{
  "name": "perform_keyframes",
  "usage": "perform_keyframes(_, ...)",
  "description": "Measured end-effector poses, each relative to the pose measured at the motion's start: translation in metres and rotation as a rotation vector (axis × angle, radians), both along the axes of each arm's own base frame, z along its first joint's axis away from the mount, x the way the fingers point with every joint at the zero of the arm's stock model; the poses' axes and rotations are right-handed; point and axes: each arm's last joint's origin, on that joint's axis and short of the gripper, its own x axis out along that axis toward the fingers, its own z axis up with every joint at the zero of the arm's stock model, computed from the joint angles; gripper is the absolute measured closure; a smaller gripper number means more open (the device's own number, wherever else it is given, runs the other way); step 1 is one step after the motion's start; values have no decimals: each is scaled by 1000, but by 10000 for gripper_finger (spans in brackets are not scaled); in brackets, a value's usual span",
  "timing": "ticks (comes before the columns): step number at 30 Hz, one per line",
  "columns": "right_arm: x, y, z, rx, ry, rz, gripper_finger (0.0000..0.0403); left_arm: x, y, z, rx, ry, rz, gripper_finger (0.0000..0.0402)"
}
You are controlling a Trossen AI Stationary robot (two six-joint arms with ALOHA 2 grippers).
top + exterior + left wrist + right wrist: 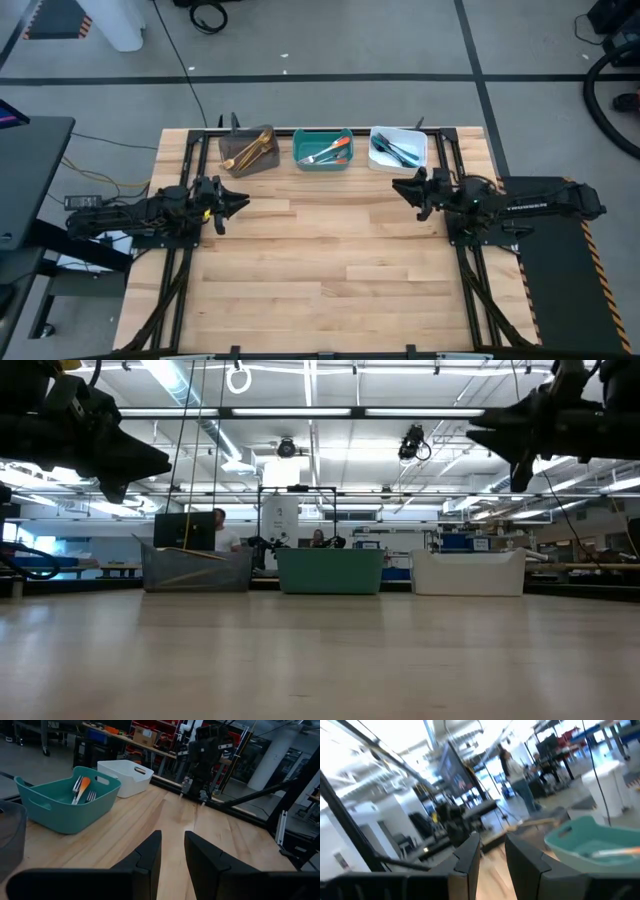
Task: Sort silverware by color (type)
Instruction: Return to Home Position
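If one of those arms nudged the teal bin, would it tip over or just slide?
Probably slide: the teal bin looks low and wide and sits flat on the smooth wooden table. It seems to be thin plastic, so likely light, holding only a few orange-handled forks. Those might rattle or shift inside.

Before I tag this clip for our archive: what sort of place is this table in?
Probably a large robotics lab or workshop hall: long ceiling strip lights, red shelving holding boxes, and a person among far desks.
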Motion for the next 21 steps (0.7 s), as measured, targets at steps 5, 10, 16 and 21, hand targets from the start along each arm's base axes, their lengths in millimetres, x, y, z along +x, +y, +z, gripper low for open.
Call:
perform_keyframes(5, -8, 1, 10, -8, -94, 0, 302, 0, 0, 0, 0, 0, 0, 308)
perform_keyframes(10, -18, 2, 18, -16, -189, 0, 302, 0, 0, 0, 0, 0, 0, 308)
perform_keyframes(16, -26, 2, 25, -24, -270, 0, 302, 0, 0, 0, 0, 0, 0, 308)
perform_keyframes(21, -34, 3, 30, -29, -338, 0, 302, 0, 0, 0, 0, 0, 0, 308)
